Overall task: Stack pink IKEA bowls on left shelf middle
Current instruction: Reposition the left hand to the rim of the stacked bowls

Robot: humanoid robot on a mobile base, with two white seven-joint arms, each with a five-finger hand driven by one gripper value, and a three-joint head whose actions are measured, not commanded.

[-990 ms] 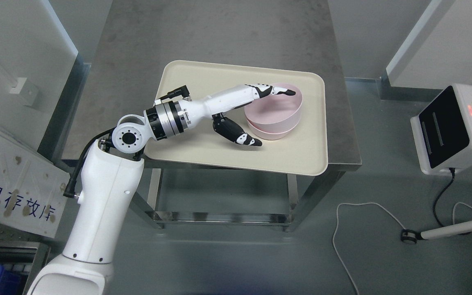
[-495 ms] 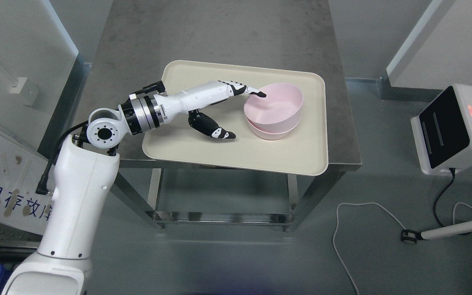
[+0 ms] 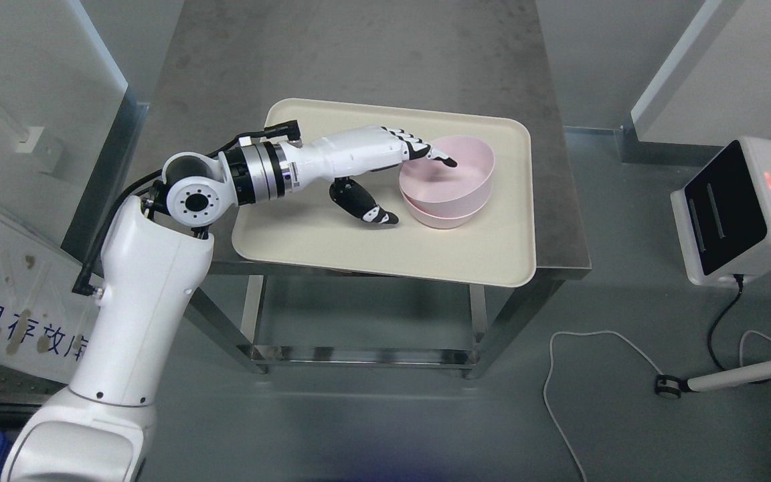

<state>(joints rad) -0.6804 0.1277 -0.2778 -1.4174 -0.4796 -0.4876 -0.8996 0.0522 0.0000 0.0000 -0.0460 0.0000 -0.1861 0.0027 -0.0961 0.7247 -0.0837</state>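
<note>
Two pink bowls (image 3: 456, 181) sit nested one in the other on the right part of a cream tray (image 3: 332, 234) on a steel table. My left hand (image 3: 409, 184) reaches in from the left, open. Its fingers (image 3: 436, 155) stretch over the left rim into the upper bowl, and its thumb (image 3: 369, 207) hangs apart below, left of the bowls, so the rim lies between them ungrasped. The right arm does not show.
The steel table (image 3: 359, 60) extends to the back. A white box with a black screen (image 3: 737, 207) stands on the floor at the right, with cables (image 3: 579, 375) trailing. A white panel with blue print (image 3: 17, 314) leans at the left.
The left hand drew back to the left, then came forward again, its fingertips still over the upper bowl's left rim. The bowls did not move.
</note>
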